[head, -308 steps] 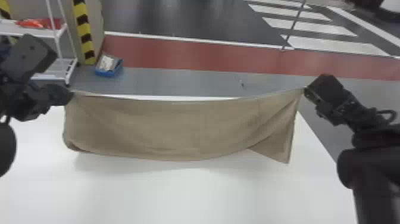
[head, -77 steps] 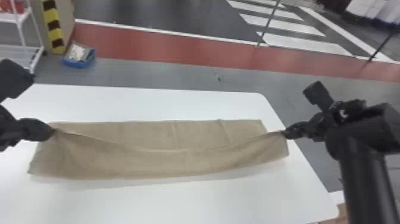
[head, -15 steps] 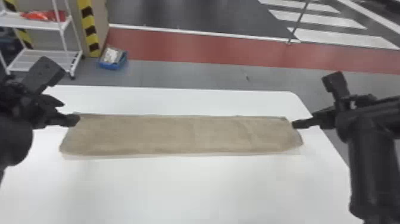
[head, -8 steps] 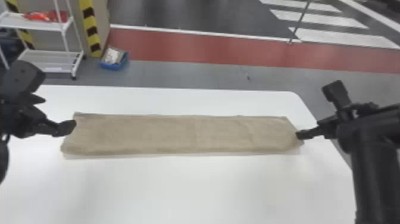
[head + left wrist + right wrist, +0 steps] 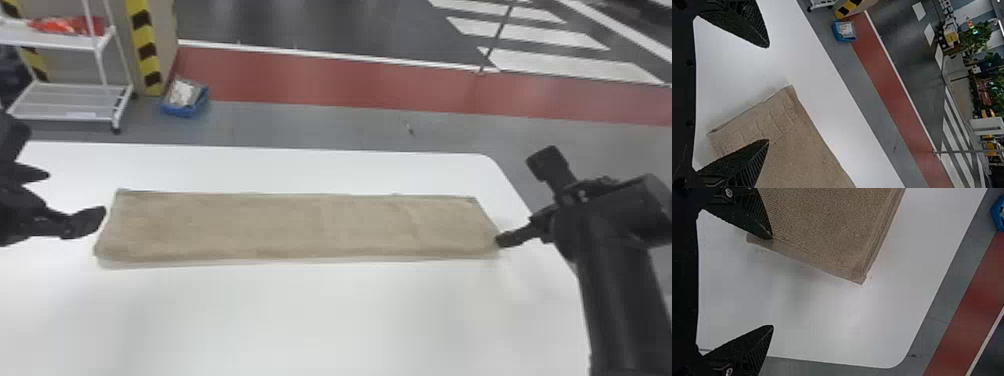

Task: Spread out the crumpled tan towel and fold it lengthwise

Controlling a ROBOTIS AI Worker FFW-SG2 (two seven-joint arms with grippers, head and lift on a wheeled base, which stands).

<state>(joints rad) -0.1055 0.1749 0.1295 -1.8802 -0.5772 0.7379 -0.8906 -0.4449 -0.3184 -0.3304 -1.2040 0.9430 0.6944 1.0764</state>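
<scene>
Head view: towel [image 5: 300, 225] lies as a long, narrow strip on the table [image 5: 325, 315]

The towel lies flat with its long edges running left to right and its short ends facing the two grippers. In the right wrist view its far long edge shows more than one layer, and a paler band borders the right end. In the left wrist view faint creases cross the left end.

Just beside that left end is the left gripper [image 5: 77, 194]. Its fingers [image 5: 736, 158] are spread wide in the left wrist view, with one overlapping the towel and the other over the table; I cannot tell whether the first touches the cloth.

At the near right corner is the right gripper [image 5: 509, 240]. Its fingers [image 5: 752, 221] also stand well apart in the right wrist view: one is at the towel's right end, the other off the cloth, and nothing is pinched between them.

Beyond the table's far edge runs the grey floor [image 5: 300, 127], then a red strip [image 5: 325, 80]. On the far left stand a white rack [image 5: 65, 102] with red-orange items [image 5: 65, 25] on it and a yellow-and-black striped post [image 5: 145, 50]. Near the post sits a blue tray [image 5: 185, 111]. White road stripes [image 5: 575, 65] lie far right.
</scene>
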